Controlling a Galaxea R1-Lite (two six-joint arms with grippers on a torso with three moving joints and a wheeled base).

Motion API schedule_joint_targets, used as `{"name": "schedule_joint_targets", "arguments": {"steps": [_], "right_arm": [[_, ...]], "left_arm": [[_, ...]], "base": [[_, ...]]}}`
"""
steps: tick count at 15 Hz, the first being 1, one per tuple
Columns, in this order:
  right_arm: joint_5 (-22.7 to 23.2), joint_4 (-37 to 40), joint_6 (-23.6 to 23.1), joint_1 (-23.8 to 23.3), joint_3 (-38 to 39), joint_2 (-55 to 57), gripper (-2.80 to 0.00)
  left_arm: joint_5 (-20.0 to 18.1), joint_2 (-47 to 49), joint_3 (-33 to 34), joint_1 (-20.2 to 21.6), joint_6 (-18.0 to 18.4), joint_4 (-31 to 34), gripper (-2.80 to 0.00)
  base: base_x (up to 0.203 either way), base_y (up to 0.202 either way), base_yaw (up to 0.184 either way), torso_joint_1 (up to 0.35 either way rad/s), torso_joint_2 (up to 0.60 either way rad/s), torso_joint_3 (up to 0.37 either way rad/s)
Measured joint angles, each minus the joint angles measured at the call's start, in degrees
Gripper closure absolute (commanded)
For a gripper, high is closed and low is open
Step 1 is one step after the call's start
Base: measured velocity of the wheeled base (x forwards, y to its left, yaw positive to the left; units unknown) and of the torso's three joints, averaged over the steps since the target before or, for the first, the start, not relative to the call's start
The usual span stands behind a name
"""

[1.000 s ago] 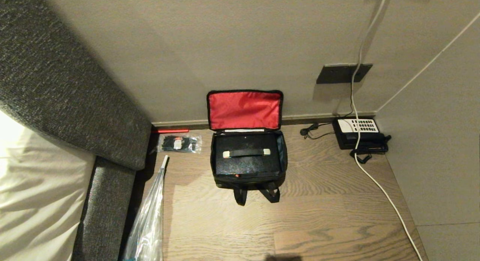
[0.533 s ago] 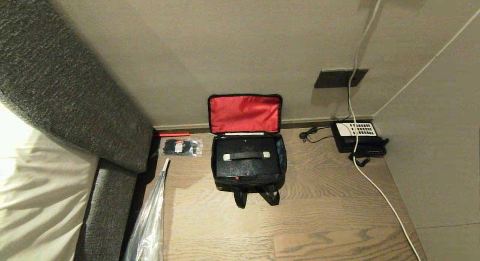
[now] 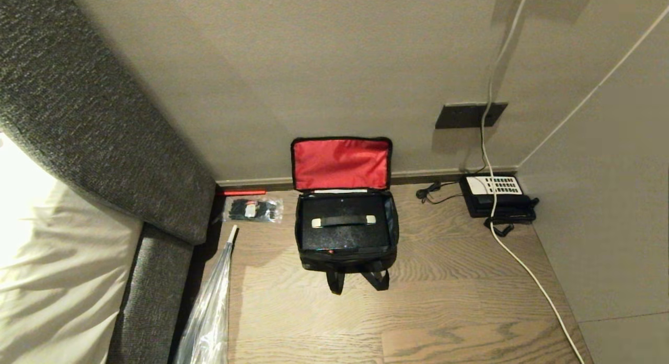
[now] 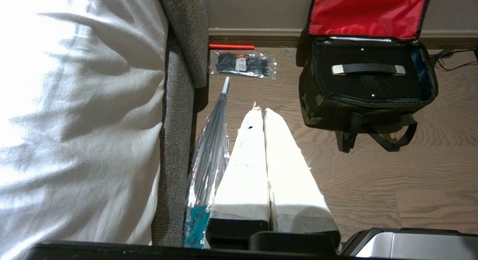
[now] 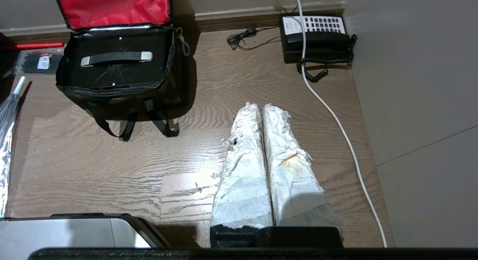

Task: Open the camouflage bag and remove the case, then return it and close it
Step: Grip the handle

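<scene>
With both the left gripper [image 4: 263, 111] and right gripper [image 5: 260, 107] pressed together short of the camouflage bag [image 3: 345, 257], a closed approach could shove it, missing the case [image 3: 342, 233] handle.

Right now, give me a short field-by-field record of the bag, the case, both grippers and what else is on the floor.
bag: camouflage bag on the wood floor, lid open against the wall
case: black case inside the bag, handle up
left gripper: shut, empty, apart from the bag
right gripper: shut, empty, apart from the bag
nearby: telephone, white cable, packet of cable ties, wrapped umbrella
</scene>
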Motion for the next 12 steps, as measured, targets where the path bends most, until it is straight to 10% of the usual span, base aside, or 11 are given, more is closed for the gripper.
{"name": "schedule_joint_targets", "arguments": {"steps": [12], "right_arm": [[-0.02, 0.00, 0.00, 0.00, 0.00, 0.00, 0.00]], "left_arm": [[0.19, 0.00, 0.11, -0.02, 0.00, 0.05, 0.00]], "base": [[0.000, 0.000, 0.000, 0.000, 0.00, 0.000]]}}
